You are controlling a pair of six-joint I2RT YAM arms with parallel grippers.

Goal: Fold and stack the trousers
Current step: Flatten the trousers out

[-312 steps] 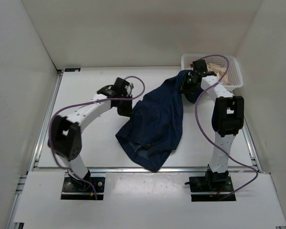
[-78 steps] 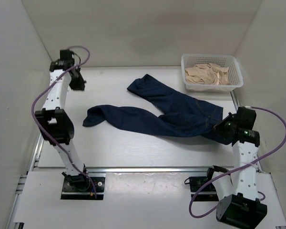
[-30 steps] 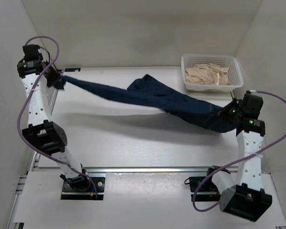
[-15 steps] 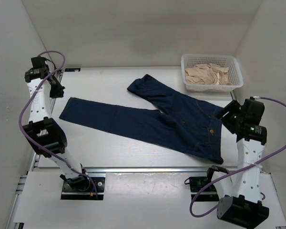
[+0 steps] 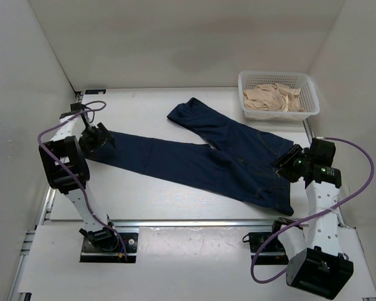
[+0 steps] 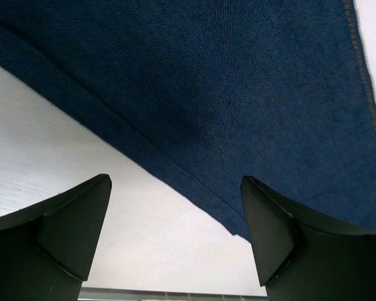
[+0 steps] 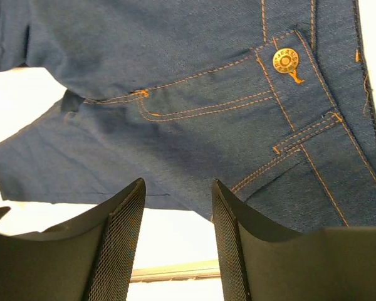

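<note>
I saw the trousers (image 5: 200, 160) spread flat across the surface (image 5: 144, 194). My left gripper (image 5: 99, 139) gaped wide over one leg's end. My right gripper (image 5: 283, 165) hung half-parted over the waistband, holding nothing.

Soft, even overhead light leaves only faint shadows on the bench (image 5: 175, 200). In the right wrist view the bench glares overexposed beside the sharp trousers (image 7: 175, 94), while the close right gripper (image 7: 178, 185) is dark and blurred.

Trousers (image 5: 200, 160) leg hem: under left end effector (image 5: 100, 139), top view.
Waistband (image 5: 287, 193): upper end behind right end effector (image 5: 285, 164).
Wrist views: denim cropped at edges.
</note>
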